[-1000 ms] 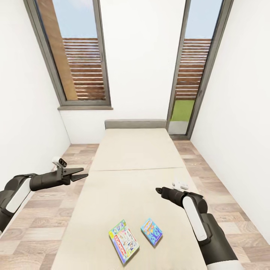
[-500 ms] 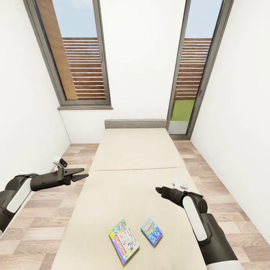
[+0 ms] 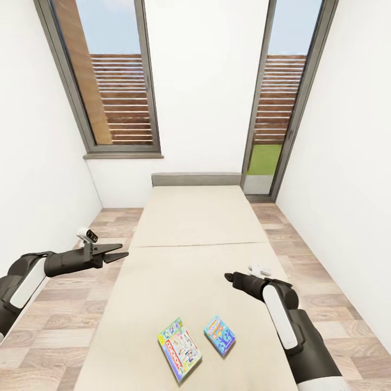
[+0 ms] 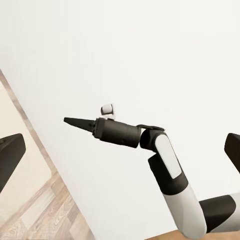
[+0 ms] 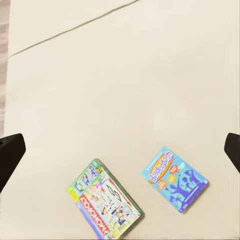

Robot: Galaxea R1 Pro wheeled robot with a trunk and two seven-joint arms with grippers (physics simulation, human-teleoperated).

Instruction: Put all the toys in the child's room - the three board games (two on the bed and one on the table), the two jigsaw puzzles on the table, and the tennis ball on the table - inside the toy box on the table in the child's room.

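Cardboard, by the look of it: two thin flat board games lie face up on the beige bed (image 3: 195, 244), apart from each other. Both are judged light and stiff, with slick printed lids. Flush on a soft mattress, they offer little to grip from above; an exposed long edge is judged the best place to take hold.

The green-and-red game (image 3: 179, 348) lies below and nearer than the right gripper (image 3: 228, 277), towards the left arm's side. The blue game (image 3: 219, 335) sits almost under that gripper, slightly nearer. Neither is touched.

The right gripper is angled down towards the mattress; its fingers are seen wide apart at the edges of the right wrist view. The left gripper (image 3: 120, 251) is stretched forward beside the bed, well apart from both games, fingers spread, holding nothing.
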